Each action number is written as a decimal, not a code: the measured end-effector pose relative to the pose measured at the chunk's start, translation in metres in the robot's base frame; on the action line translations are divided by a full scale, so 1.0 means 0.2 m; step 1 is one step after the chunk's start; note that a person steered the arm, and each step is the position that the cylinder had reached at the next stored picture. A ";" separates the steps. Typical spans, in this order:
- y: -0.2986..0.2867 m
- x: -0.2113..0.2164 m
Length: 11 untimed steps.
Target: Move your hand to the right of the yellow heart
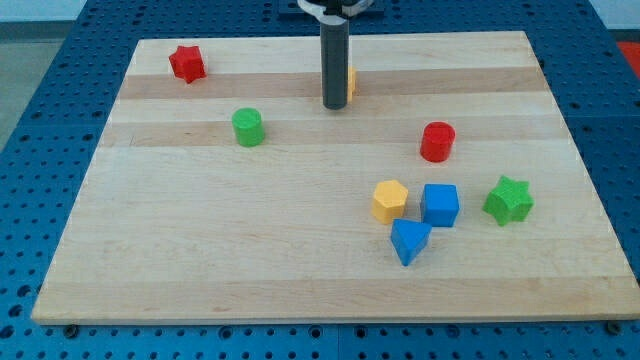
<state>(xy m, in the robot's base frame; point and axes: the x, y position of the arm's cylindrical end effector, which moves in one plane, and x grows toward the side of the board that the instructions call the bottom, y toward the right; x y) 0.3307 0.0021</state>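
Take the green cylinder (248, 127) as your landmark. Up and to the view's left of it, near the board's (200, 240) top edge, you see a red star (187, 63). To the view's right of the cylinder and a little higher, the dark rod stands upright, and my tip (334, 105) rests on the wood there. There are no fingers on this arm, so you have nothing to read as spread or pinched. The yellow heart (350, 81) is mostly hidden behind the rod; only a sliver shows at the rod's right side, just above the tip, and you cannot tell whether they touch. Farther right of the green cylinder, at nearly its height, sits a red cylinder (437, 141). Lower and well to the right of the landmark you find a yellow hexagonal block (390, 200), a blue cube (440, 204) beside it, a blue triangular block (409, 240) just below those two, and a green star (508, 200) farthest right.
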 end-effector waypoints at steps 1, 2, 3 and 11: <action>0.00 0.03; 0.01 0.30; 0.32 0.37; 0.15 -0.18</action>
